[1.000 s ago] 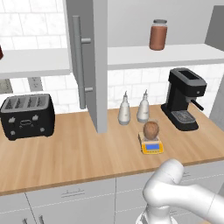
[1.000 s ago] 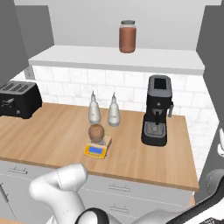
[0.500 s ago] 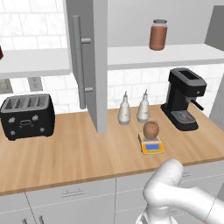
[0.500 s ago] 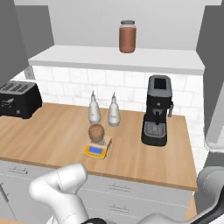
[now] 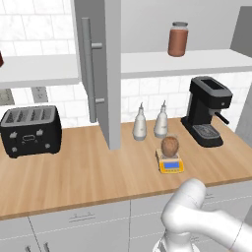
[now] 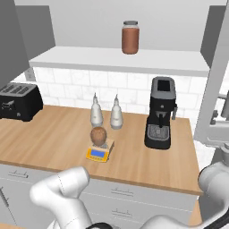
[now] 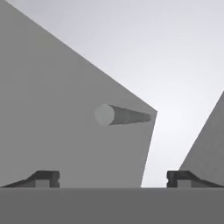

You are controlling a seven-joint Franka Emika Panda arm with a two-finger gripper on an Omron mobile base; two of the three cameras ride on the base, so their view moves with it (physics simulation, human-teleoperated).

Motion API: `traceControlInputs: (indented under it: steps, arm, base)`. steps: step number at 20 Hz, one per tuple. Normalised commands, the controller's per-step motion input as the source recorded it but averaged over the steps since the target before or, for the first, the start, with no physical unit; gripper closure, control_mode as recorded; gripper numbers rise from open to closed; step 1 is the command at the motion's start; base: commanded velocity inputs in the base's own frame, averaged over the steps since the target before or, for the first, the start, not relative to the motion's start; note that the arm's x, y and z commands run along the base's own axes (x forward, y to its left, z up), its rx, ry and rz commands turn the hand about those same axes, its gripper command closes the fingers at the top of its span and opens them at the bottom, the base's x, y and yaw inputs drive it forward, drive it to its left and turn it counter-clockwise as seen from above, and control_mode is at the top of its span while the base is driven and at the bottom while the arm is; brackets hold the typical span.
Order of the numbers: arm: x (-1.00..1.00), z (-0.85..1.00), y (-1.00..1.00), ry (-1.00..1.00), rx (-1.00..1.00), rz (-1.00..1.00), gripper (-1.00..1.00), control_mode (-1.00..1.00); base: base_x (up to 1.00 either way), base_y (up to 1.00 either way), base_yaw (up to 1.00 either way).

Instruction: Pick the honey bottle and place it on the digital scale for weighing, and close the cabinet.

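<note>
The tan egg-shaped honey bottle (image 5: 170, 146) (image 6: 99, 135) stands upright on the yellow digital scale (image 5: 171, 165) (image 6: 99, 153) on the wooden counter. The grey cabinet is open: its left door (image 5: 110, 59) juts out toward me with a long bar handle (image 5: 88, 74), and its right door (image 6: 219, 58) stands out at the right edge. In the hand view, my gripper (image 7: 113, 177) is open with nothing between its fingertips (image 7: 47, 177). It faces a flat grey door (image 7: 65, 131) whose bar handle (image 7: 122, 115) is seen end-on just above.
A reddish-brown jar (image 5: 178, 39) (image 6: 130, 37) sits on the cabinet shelf (image 5: 206, 61). Two whitish bottles (image 5: 140, 123) and a black coffee machine (image 5: 206, 110) (image 6: 161, 112) stand behind the scale. A black toaster (image 5: 30, 130) sits at the left.
In the right base view my arm has shifted left at the right edge, beside the right cabinet door. The honey bottle and scale have not moved.
</note>
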Motion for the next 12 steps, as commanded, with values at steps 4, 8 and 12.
traceControlInputs:
  steps: [4,8,12]
  arm:
    - [-0.08,0.97,0.41,0.23,-0.27,0.00,-1.00,-1.00]
    - [-0.02,0.92,0.49,0.41,-0.34,-0.01,-1.00,-1.00]
    - [0.00,0.59,0.92,0.38,-0.40,-0.07,-1.00,-1.00]
  base:
    - [0.00,0.00,0.00]
    - [0.00,0.00,0.00]
    - [0.00,0.00,0.00]
